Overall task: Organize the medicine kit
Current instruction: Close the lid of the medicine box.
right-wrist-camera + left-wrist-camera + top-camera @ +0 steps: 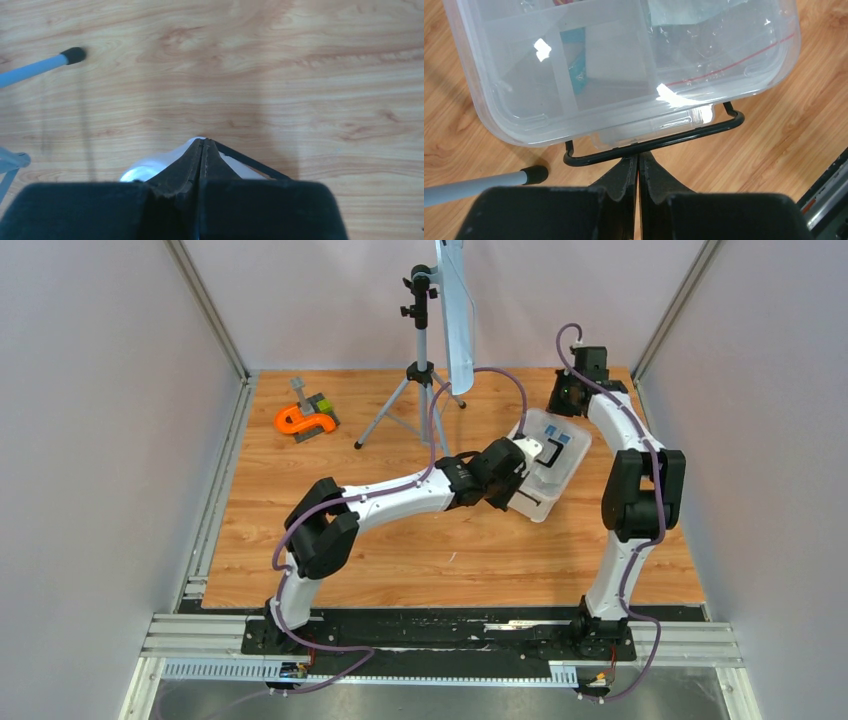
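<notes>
No readable text, labels or numbers

A warm orange-brown wood grain is seen across the table (400, 540). The medicine kit (540, 505) is rendered in milky white plastic, with a clear lid (519, 100) and a black wire handle (659, 142). Teal and white packets (576, 60) are seen through the lid, beside a thin red line on a clear bag (704, 55). Both the left gripper (639, 156) and the right gripper (202, 141) are coloured black. The arms (400, 502) are finished in white with black joints and purple cables (500, 373). A green patch is shown on the orange-and-grey tool (305, 418).
</notes>
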Available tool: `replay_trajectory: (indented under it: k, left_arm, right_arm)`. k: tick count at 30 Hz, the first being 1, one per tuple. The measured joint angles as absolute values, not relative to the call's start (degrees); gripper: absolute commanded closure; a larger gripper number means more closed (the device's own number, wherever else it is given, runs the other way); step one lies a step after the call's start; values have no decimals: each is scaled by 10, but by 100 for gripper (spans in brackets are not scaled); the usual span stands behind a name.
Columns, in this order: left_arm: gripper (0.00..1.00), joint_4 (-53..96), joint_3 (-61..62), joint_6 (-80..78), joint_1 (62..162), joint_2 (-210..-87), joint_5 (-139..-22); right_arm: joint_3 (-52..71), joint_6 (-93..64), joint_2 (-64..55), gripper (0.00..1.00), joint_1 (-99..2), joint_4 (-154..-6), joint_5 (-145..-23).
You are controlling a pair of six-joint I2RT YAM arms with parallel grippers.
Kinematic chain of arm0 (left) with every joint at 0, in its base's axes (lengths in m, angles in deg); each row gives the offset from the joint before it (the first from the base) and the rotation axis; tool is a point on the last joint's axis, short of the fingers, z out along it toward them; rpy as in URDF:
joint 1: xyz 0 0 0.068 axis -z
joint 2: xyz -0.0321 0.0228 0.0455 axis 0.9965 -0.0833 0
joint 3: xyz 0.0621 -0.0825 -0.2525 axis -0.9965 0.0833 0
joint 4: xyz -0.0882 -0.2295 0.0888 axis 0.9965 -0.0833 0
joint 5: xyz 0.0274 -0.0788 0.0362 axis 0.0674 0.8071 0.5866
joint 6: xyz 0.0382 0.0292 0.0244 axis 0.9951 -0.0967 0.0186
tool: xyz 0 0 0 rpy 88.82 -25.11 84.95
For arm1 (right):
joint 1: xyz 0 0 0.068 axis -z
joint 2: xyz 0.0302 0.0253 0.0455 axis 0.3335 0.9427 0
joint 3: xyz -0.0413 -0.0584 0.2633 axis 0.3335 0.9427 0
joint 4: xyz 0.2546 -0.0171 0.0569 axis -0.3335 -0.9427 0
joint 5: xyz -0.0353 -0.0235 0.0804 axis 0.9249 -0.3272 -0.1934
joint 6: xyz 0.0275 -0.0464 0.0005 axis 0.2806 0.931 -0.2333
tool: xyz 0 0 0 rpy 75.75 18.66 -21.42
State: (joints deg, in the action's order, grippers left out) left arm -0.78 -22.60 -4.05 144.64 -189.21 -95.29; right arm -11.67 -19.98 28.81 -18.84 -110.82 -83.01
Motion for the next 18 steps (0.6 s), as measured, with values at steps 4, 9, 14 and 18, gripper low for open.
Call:
replay_trajectory:
  k: [4,9,14,18]
  left_arm:
    - [91,-25,-244,-35,1447,-1902,-932]
    - [91,-33,-255,-29,1446,-1909,-911]
    - [91,-43,-266,-29,1445,-1914,-899]
    - [91,-46,-267,-29,1445,-1914,-895]
  right_arm:
    - [-89,-189,264,100,-215,-1074,-828]
    - [-40,-188,236,100,-218,-1026,-829]
    - [-5,-189,220,100,-218,-985,-833]
    - [23,-193,202,100,-218,-961,-834]
